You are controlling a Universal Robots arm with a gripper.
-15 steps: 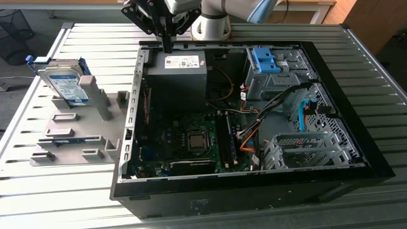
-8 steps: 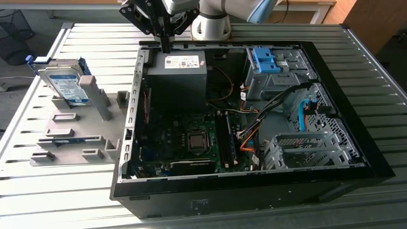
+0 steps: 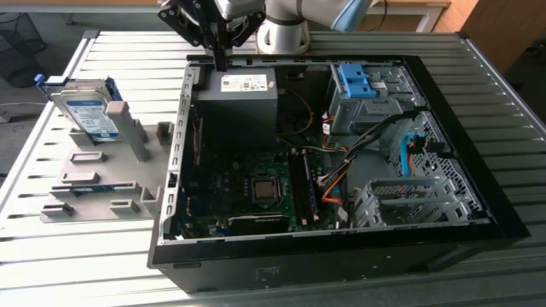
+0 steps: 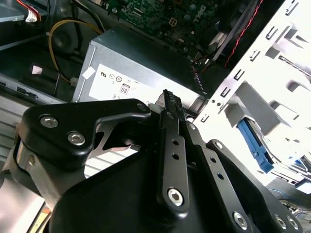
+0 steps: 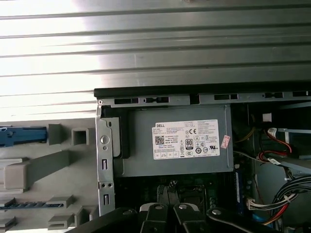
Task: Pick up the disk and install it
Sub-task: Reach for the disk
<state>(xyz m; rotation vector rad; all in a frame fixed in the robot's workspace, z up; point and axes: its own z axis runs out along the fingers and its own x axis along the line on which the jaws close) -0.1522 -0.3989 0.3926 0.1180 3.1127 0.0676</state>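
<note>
The disk (image 3: pixel 85 114), a silver drive with a white-and-blue label in a blue caddy, stands on edge in the grey holder (image 3: pixel 107 173) at the exterior view's left, outside the computer case. My gripper (image 3: pixel 221 62) hangs over the case's far corner, just above the grey power-supply box (image 3: pixel 243 96), well to the right of the disk. Its fingers are shut with nothing between them, as both wrist views show (image 4: pixel 167 97) (image 5: pixel 171 212). The blue caddy edge (image 5: pixel 22 135) shows beside the case in the first wrist view.
The open computer case (image 3: pixel 477 211) lies on a slatted metal table (image 3: pixel 128 45). Inside are the motherboard (image 3: pixel 256 185), cables, a drive bay holding a blue bracket (image 3: pixel 354 80) and a silver drive cage (image 3: pixel 410 198). The power supply (image 5: pixel 177 145) sits right under the wrist.
</note>
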